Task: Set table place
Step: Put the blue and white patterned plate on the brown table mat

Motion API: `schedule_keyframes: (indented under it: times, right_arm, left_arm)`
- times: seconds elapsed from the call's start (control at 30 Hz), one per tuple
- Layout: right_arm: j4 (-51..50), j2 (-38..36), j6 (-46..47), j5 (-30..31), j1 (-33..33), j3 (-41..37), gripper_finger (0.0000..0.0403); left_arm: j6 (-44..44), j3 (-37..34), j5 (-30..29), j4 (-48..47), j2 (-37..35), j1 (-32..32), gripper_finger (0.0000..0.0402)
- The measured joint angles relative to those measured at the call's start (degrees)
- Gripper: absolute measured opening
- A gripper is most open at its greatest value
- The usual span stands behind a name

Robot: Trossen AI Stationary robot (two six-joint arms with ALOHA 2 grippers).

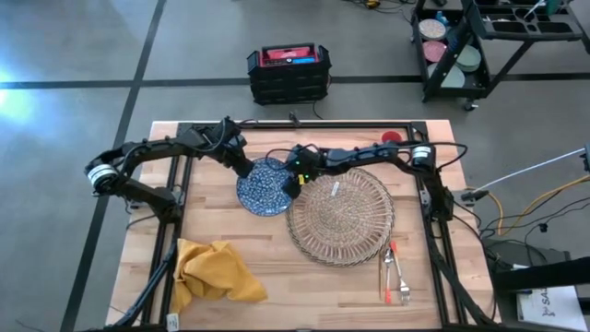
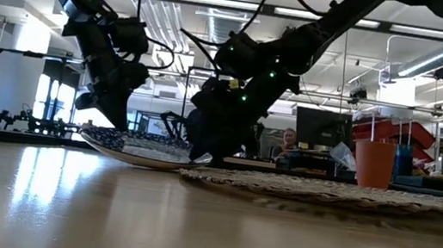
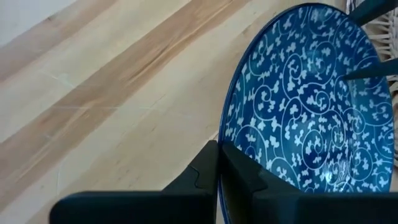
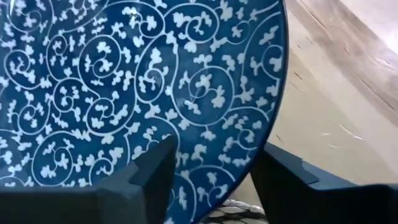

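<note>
At surface (image 1: 304,281) centre | blue plate (image 1: 265,187) tilted, one edge on charger (image 1: 343,217) | left claw (image 1: 245,169) clenched on its rim; right claw (image 1: 297,185) released, straddling rim | napkin (image 1: 214,269), cutlery (image 1: 395,269), cup (image 1: 393,137) unplaced

A black crate with a red top (image 1: 289,74) sits on the grey floor, and everything else is placed from it. A dark wheeled cart (image 1: 493,41) holding round coloured discs stands well to its right. A dark stripe on the floor (image 1: 120,83) runs away from the crate's left side. Yellow and black cables (image 1: 535,207) lie far to its lower right. In the low view, seated people (image 2: 288,142) and a monitor (image 2: 323,127) show in the room behind.
</note>
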Motion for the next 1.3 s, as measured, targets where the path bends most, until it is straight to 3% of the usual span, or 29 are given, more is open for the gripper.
schedule_keyframes:
  times: [0.23, 0.53, 0.93, 1.13, 1.3]
  right_arm:
    - [0.48, -1.43, -0.72, -4.75, -0.73, 0.31, 0.0037]
    - [0.50, -2.64, -2.51, -6.79, -1.24, 0.17, 0.0037]
    - [-11.03, -14.31, -8.69, -4.88, -1.19, 0.10, 0.0007]
    - [-21.22, -22.34, -11.09, -3.77, -0.77, 0.13, 0.0002]
    - [-33.01, -28.81, -12.73, -5.72, 0.90, 0.13, 0.0003]
  left_arm:
    - [0.12, -0.07, -0.99, -0.82, -0.08, 0.07, 0.0000]
    - [-0.08, -0.07, -0.73, -0.52, -1.04, 0.04, 0.0000]
    - [-3.90, 0.02, 4.86, 2.13, -11.17, -0.94, 0.0000]
    - [-8.31, 0.07, 8.41, 9.83, -16.50, -5.89, 0.0000]
    - [-12.13, 1.53, 8.08, 15.79, -15.96, -11.95, 0.0000]
